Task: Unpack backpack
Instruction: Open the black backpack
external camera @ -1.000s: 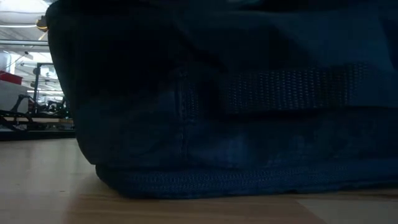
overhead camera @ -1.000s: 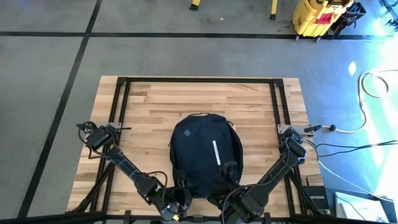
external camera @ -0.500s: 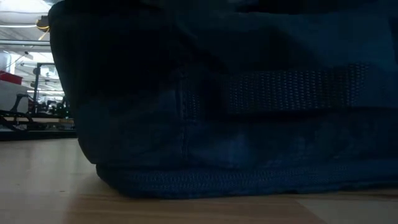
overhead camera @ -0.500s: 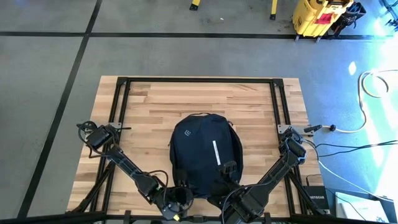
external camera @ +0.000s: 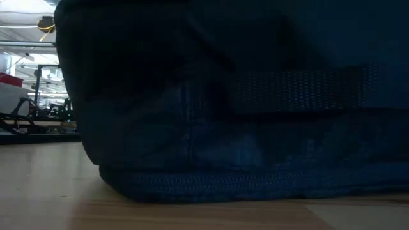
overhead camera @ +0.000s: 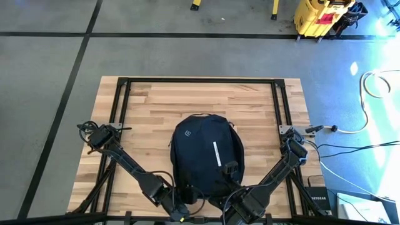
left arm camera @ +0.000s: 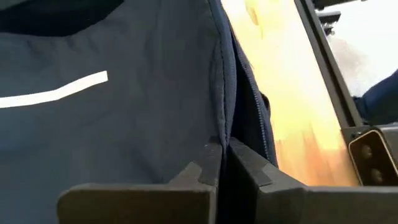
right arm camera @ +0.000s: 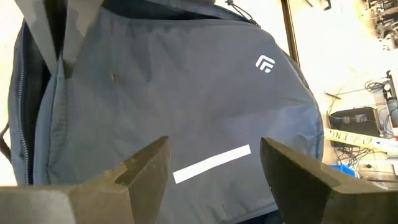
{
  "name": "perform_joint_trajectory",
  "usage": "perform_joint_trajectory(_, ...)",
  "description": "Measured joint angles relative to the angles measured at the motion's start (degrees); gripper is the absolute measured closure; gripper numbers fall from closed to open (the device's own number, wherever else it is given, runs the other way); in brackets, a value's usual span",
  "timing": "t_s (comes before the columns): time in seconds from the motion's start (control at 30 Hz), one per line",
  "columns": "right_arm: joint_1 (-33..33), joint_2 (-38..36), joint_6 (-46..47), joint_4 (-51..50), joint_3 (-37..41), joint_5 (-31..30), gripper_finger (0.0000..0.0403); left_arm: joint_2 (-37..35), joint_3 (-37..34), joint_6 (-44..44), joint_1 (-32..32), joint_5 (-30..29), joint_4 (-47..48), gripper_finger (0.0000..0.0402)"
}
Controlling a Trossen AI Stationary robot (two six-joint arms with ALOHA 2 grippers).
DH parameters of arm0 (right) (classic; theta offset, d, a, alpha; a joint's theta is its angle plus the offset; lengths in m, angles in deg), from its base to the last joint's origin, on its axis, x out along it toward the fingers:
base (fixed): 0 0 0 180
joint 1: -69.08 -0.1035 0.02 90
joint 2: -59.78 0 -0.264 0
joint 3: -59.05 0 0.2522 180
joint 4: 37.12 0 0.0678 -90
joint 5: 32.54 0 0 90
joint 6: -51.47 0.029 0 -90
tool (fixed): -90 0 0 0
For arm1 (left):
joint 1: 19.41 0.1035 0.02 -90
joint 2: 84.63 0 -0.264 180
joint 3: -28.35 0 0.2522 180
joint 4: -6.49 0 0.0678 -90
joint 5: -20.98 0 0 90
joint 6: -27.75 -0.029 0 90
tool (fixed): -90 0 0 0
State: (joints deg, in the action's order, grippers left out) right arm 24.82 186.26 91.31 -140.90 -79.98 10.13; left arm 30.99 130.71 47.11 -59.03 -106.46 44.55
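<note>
The whole table (overhead camera: 150,100) is seen straight down from overhead. The backpack (external camera: 243,115) is viewed level from tabletop height, very close, filling that frame. Its front panel is faced closely by both wrist cameras, the white stripe (right arm camera: 211,164) being shared.

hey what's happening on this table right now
A dark backpack lies flat on the wooden table, white stripe up, and looks closed. The left tool is pinched shut on the fabric along the bag's side seam, by the zipper. The right tool hangs open above the bag's front, near the stripe. Nothing has been taken out yet.
</note>
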Motion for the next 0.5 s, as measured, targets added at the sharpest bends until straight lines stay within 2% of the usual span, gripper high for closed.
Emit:
perform_joint_trajectory(0.13,0.0,0.0,1.7,0.0,0.0,-1.4,0.0171,-0.1,3.8,-1.0,0.0,-1.9,8.9,0.0401)
perform_joint_trajectory(0.27,0.0,0.0,3.2,0.0,0.0,-1.6,0.0171,-0.1,6.9,-4.8,0.0,-9.2,16.0,0.0401)
perform_joint_trajectory(0.37,0.0,0.0,3.7,0.0,0.0,-0.9,0.0171,-0.5,8.6,-8.0,0.6,-12.0,19.3,0.0401)
perform_joint_trajectory(0.5,-0.7,0.0,5.2,0.0,0.0,0.0,0.0171,-3.0,8.9,-10.2,2.6,-13.0,20.6,0.0401)
